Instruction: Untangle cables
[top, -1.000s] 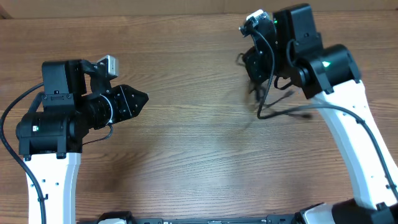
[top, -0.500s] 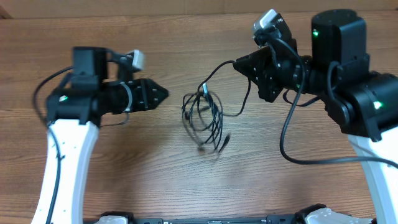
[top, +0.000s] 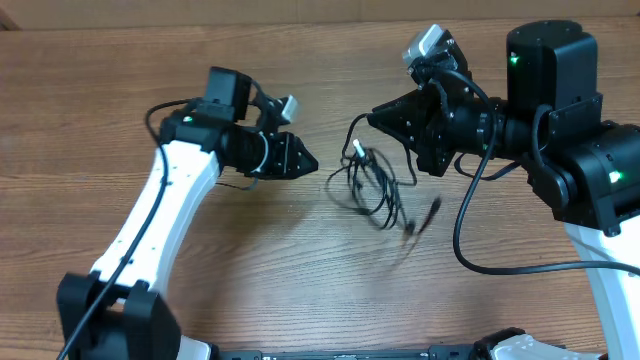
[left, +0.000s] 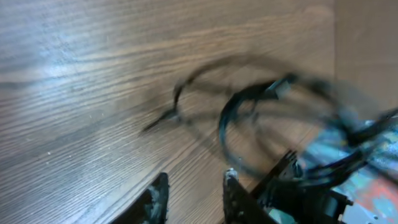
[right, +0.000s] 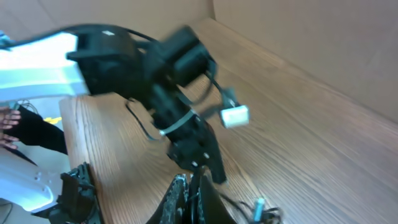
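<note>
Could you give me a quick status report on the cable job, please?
Left gripper open, just short of the tangle. Right gripper shut on the cables, bundle knotted between the grippers. Nothing blocking.

A lab: robot arms (top: 150, 215) at wooden table (top: 300, 290).

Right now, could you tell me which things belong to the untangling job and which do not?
Job: cables, held by the right gripper; left gripper, open, apart from them.
Not the job: thick black arm cable; table.
</note>
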